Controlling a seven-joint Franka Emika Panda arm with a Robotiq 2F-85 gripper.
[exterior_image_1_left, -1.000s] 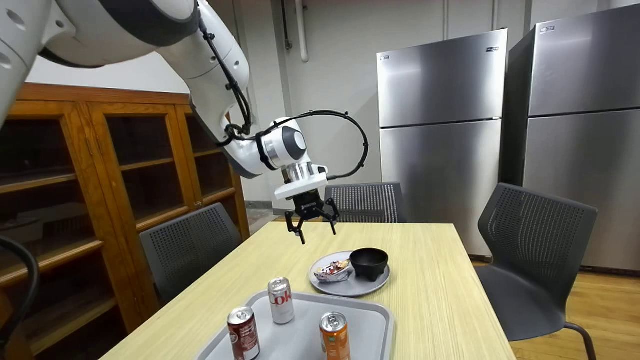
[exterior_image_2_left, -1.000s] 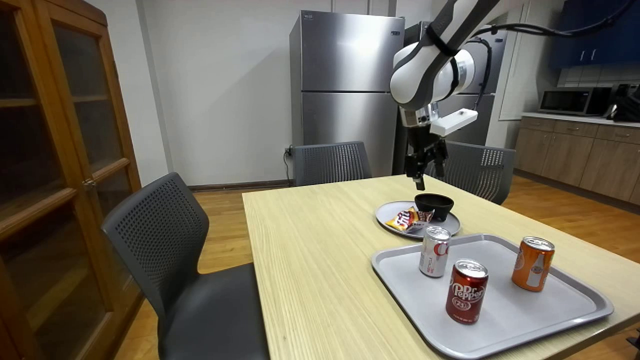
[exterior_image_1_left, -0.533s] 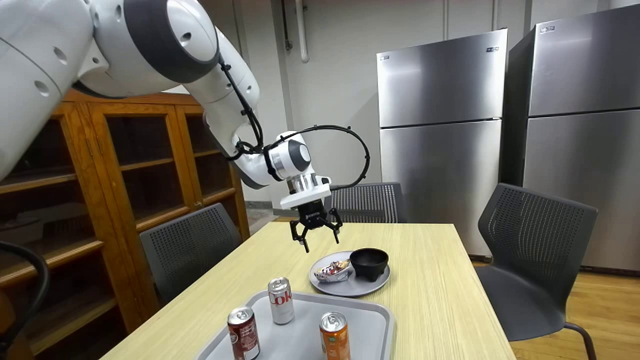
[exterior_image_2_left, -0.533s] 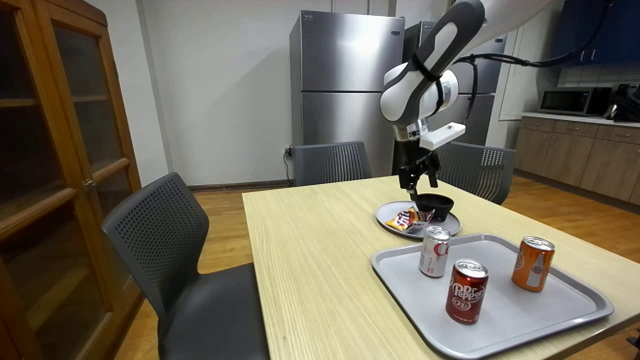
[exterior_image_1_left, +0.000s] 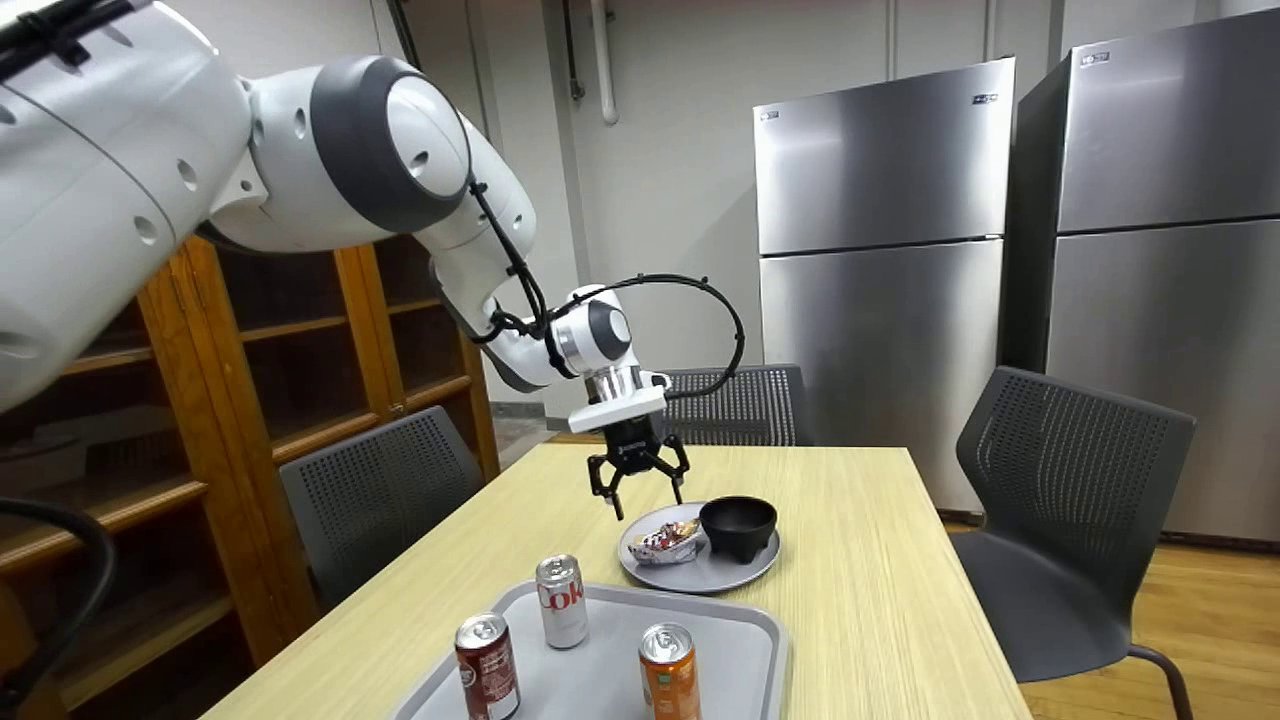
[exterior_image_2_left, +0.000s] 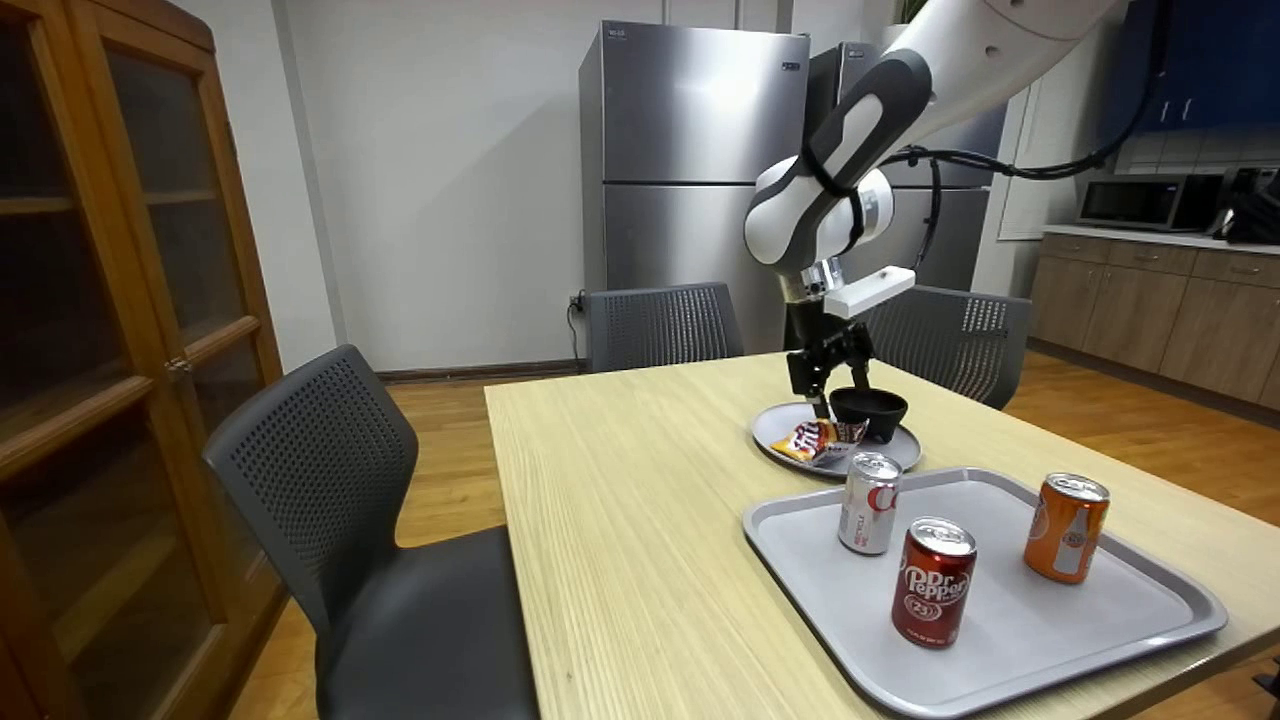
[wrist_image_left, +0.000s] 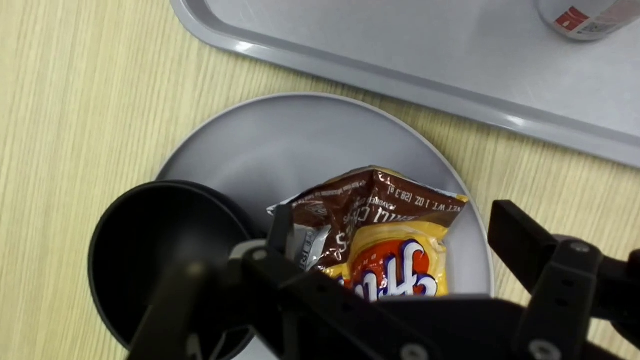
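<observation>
My gripper is open and empty, above the grey plate's far side in both exterior views (exterior_image_1_left: 650, 510) (exterior_image_2_left: 842, 400). In the wrist view its fingers (wrist_image_left: 396, 225) stand on either side of a crumpled brown and yellow Fritos bag (wrist_image_left: 390, 250), above it. The bag shows in both exterior views (exterior_image_1_left: 668, 541) (exterior_image_2_left: 815, 440), lying on the round grey plate (exterior_image_1_left: 705, 582) (wrist_image_left: 295, 135). A black bowl (exterior_image_1_left: 738, 525) (exterior_image_2_left: 868, 408) stands on the plate beside the bag. In the wrist view the bowl (wrist_image_left: 155, 230) is partly behind one finger. The bag's lower part is hidden by the gripper.
A grey tray (exterior_image_1_left: 735, 645) (exterior_image_2_left: 1010, 660) lies close to the plate on the wooden table (exterior_image_2_left: 620, 520). It bears a Diet Coke can (exterior_image_2_left: 868, 505), a Dr Pepper can (exterior_image_2_left: 933, 585) and an orange can (exterior_image_2_left: 1066, 530). Chairs (exterior_image_1_left: 1075, 490) surround the table.
My open gripper has come down toward the plate and the bag, moving slightly right in one exterior view and slightly left in another. The bag, bowl, plate and cans have not moved.
</observation>
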